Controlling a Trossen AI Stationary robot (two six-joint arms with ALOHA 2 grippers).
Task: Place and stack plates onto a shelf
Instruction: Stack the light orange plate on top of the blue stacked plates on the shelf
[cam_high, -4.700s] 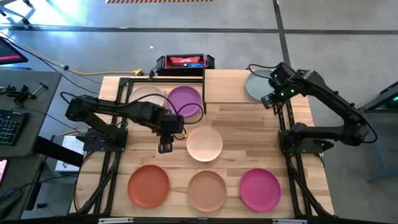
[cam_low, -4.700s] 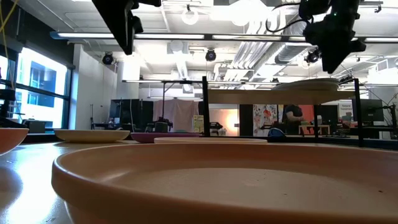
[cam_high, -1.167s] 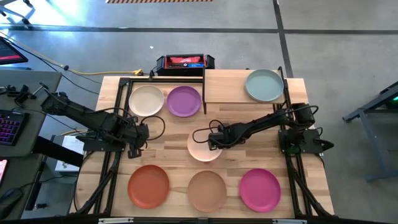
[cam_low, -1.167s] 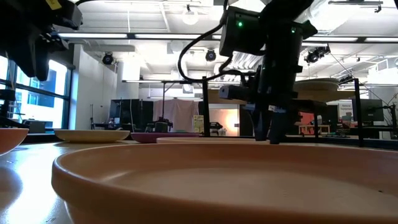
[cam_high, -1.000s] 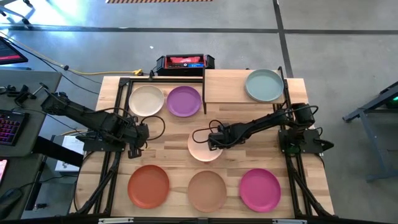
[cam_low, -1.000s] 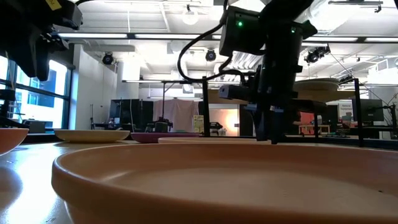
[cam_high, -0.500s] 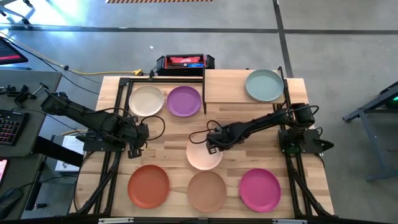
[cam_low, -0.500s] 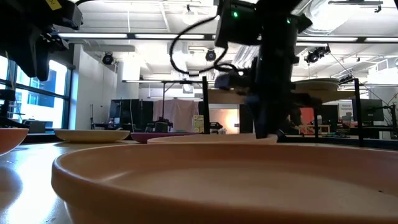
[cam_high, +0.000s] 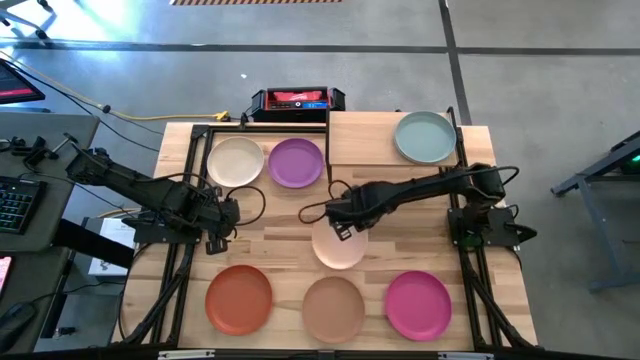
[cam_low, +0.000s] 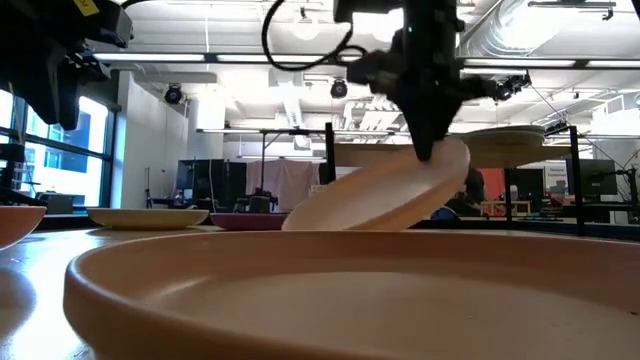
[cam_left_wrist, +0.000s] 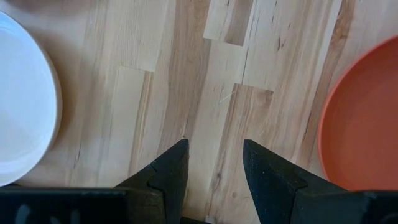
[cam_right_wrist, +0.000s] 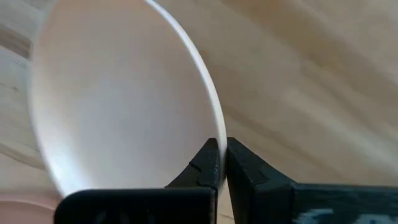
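Note:
My right gripper (cam_high: 340, 219) is over the middle of the table, shut on the pale pink plate (cam_high: 340, 245). In the low view that plate (cam_low: 380, 195) is tipped, its gripped side high. My left gripper (cam_high: 215, 243) waits open over bare wood (cam_left_wrist: 214, 165) between the cream plate (cam_high: 235, 160) and the rust orange plate (cam_high: 239, 298). The purple plate (cam_high: 296, 162), tan plate (cam_high: 333, 307) and magenta plate (cam_high: 418, 304) lie flat on the table. The pale teal plate (cam_high: 424, 137) lies on the shelf (cam_high: 365, 140). No grey plate shows. My right gripper pinches the pale pink plate's rim (cam_right_wrist: 213, 134) between its two fingers, on the plate's far side (cam_high: 340, 226). The fingers (cam_low: 425, 140) point down from above. The plate hangs tilted below them; whether its low edge (cam_low: 295, 225) still touches the table, I cannot tell.
A red and black box (cam_high: 297, 100) sits at the far edge behind the shelf. The tan plate's rim (cam_low: 300, 290) fills the low view's foreground. Black frame rails (cam_high: 180, 270) run along both sides of the table. A bare strip of wood lies between the two plate rows.
My right gripper has risen with the pink plate's far rim in its hold. The plate first slid a little toward the near edge, then tipped up from flat: the gripped side is high, the other side low. My left arm has moved left from the table's middle and sunk a little.

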